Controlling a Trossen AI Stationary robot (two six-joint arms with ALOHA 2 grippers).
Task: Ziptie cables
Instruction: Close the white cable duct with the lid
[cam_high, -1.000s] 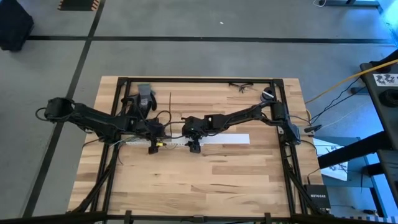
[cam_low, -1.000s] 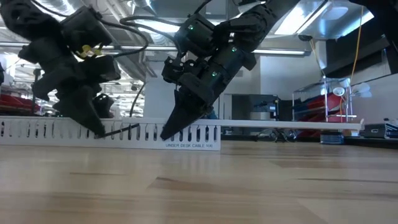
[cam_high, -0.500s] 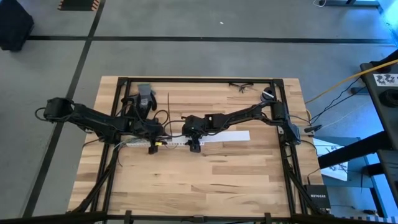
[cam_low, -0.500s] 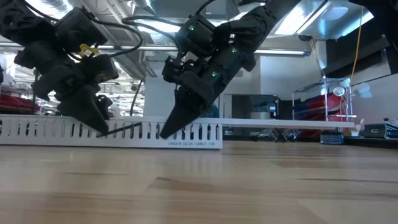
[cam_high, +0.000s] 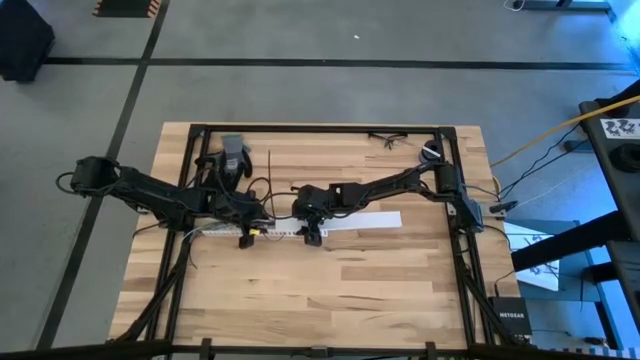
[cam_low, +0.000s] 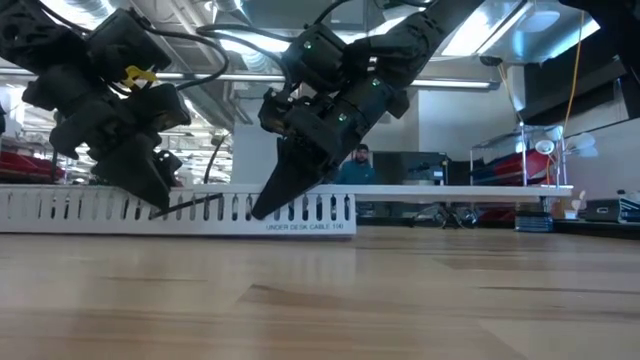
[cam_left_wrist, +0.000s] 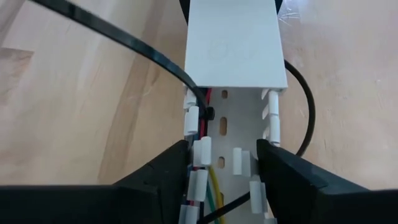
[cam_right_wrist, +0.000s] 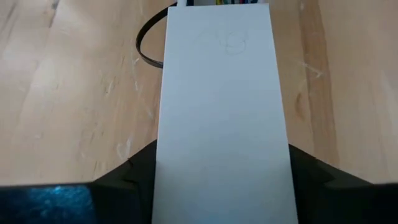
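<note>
Wrist views: left gripper (cam_left_wrist: 221, 162) fingers straddling slotted channel (cam_left_wrist: 239, 134) over cables (cam_left_wrist: 213, 180); right gripper (cam_right_wrist: 222, 171) clamping white cover (cam_right_wrist: 222, 99).

I see my cables (cam_left_wrist: 214, 186) lying inside the white slotted channel (cam_left_wrist: 235, 43) — thin wires, yellow and green with a red one beside them, running lengthwise along its floor and passing under the closed lid section. From above, a yellow piece (cam_high: 256, 229) shows on the left gripper, with loose dark wires curling just behind it. One ziptie (cam_left_wrist: 124, 42) — a thin black strip — enters through a slot in the channel's side wall and loops out past the opposite wall. The ziptie's raised tail reaches back behind the channel.
</note>
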